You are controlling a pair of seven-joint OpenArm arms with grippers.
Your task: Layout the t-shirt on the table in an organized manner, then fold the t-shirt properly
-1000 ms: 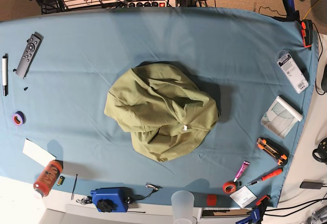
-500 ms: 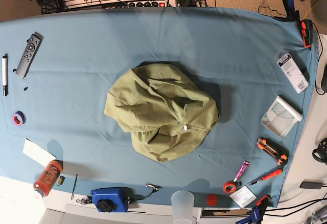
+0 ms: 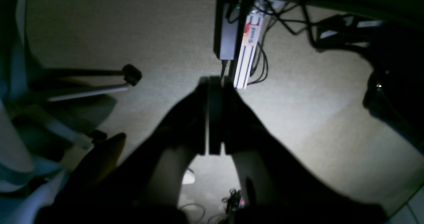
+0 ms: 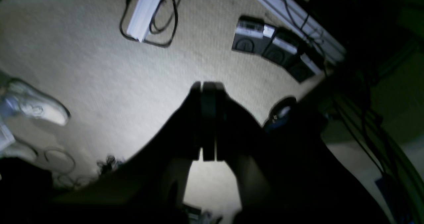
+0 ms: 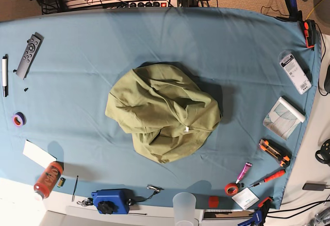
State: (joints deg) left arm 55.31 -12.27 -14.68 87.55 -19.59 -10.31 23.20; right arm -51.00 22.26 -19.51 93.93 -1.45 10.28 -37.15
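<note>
The olive-green t-shirt [image 5: 162,113] lies crumpled in a rounded heap at the middle of the table [image 5: 93,76], its small white tag facing the near edge. Neither arm shows in the base view. My left gripper [image 3: 214,116] is shut with nothing between its dark fingers, pointing at carpeted floor beyond the table. My right gripper [image 4: 208,121] is likewise shut and empty, over floor with cables and power bricks.
A remote [image 5: 28,54], a pen [image 5: 5,75] and a tape roll [image 5: 18,118] lie at the left edge. An orange bottle [image 5: 48,179], a blue device [image 5: 110,201] and a clear cup [image 5: 184,206] line the near edge. Tools and packets [image 5: 282,116] crowd the right side.
Both arms have left the top of the base view: the gripper parts seen at the far edge a second ago are gone. The t-shirt has not moved.
</note>
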